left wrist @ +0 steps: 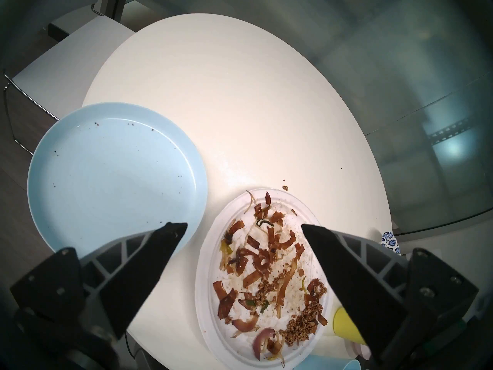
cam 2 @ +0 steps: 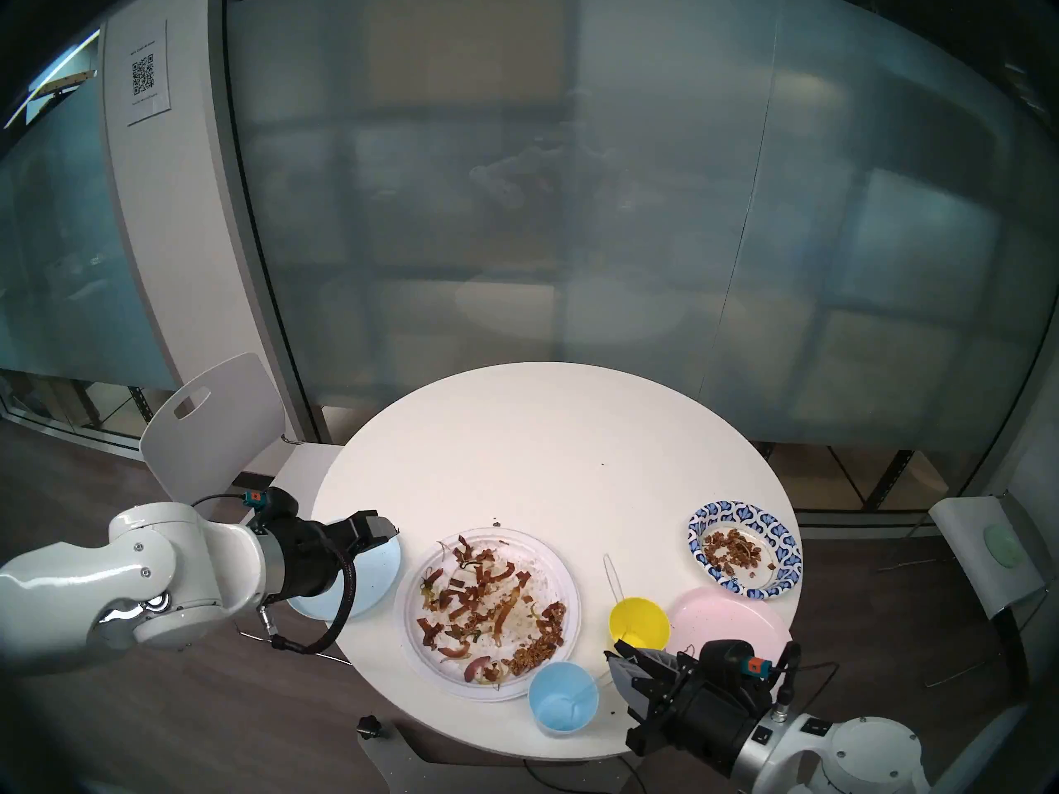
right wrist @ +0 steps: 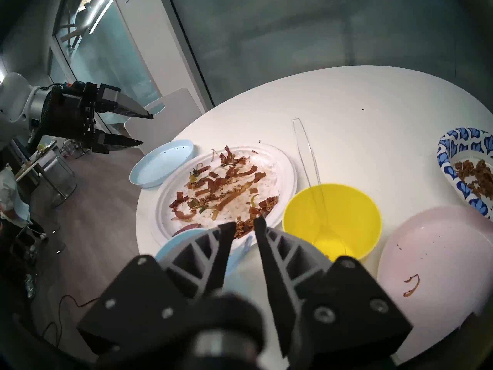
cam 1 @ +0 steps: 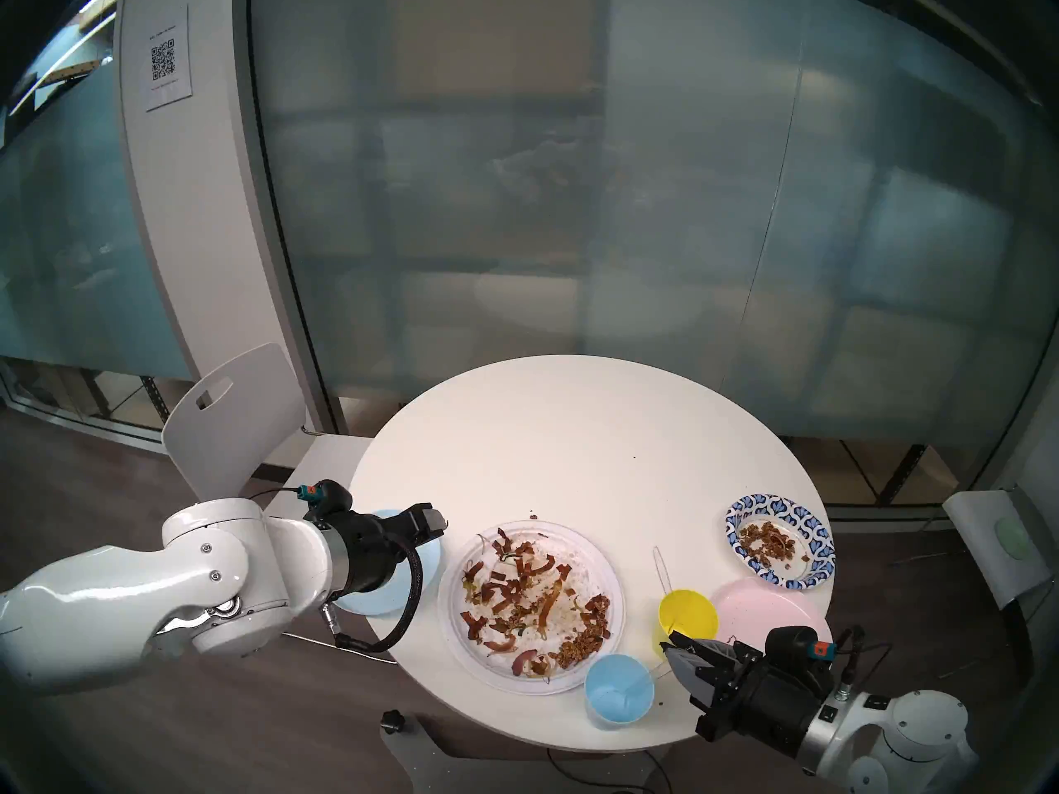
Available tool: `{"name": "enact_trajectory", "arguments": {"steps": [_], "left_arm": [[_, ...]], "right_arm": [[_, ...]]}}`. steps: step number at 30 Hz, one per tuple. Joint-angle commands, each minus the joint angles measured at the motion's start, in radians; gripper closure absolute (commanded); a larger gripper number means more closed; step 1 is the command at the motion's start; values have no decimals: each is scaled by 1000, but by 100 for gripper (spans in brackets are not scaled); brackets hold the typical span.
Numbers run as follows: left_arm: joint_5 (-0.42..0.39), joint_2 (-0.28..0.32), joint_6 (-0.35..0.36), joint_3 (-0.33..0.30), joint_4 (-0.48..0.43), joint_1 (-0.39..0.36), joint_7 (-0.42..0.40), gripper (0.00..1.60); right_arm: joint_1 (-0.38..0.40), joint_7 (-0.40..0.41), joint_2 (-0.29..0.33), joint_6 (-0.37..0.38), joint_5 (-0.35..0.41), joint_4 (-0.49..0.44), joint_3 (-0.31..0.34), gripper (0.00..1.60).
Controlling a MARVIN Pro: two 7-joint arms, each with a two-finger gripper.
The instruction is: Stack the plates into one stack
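Four plates lie apart on the round white table [cam 1: 573, 432]. The large white plate [cam 1: 530, 606] in the middle carries food scraps. A light blue plate [left wrist: 114, 174] sits at the left edge, partly under my left gripper [left wrist: 244, 228], which hovers open and empty above it. At the right lie a pale pink plate [cam 1: 762, 606] and, behind it, a blue-white patterned paper plate [cam 1: 779, 541] with crumbs. My right gripper [right wrist: 245, 224] hovers over the front edge between the two cups. Its fingers stand a narrow gap apart with nothing between them.
A yellow cup [cam 1: 687, 612] with a clear plastic utensil [cam 1: 662, 566] stands between the white and pink plates. A light blue cup [cam 1: 619, 690] stands at the front edge. White chairs flank the table at left [cam 1: 229, 420] and right [cam 1: 997, 541]. A glass wall stands behind.
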Motion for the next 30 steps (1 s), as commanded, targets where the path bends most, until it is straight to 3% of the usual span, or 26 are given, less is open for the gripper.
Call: {"name": "enact_trajectory", "arguments": {"steps": [1, 4, 6, 10, 16, 17, 20, 30], "left_arm": [[2, 0, -1, -6, -7, -6, -5, 0], [2, 0, -2, -6, -7, -7, -5, 0], [2, 1, -2, -5, -7, -7, -6, 0], [1, 1, -3, -4, -7, -8, -6, 0], [1, 2, -4, -2, -7, -10, -6, 0], [0, 3, -4, -2, -7, -10, -7, 0], [0, 3, -5, -1, -7, -11, -7, 0], [-1, 5, -6, 2, -7, -13, -8, 0]], "right_arm": [[15, 8, 0, -3, 15, -21, 7, 96], [17, 11, 1, 1, 17, -21, 9, 103], [20, 14, 2, 5, 20, -21, 12, 116], [23, 17, 3, 9, 22, -21, 14, 116], [28, 24, 6, 14, 26, -21, 16, 132], [28, 25, 5, 14, 27, -21, 16, 149], [28, 33, 6, 12, 32, -21, 15, 160], [28, 59, 3, -2, 52, -21, 17, 160]]}}
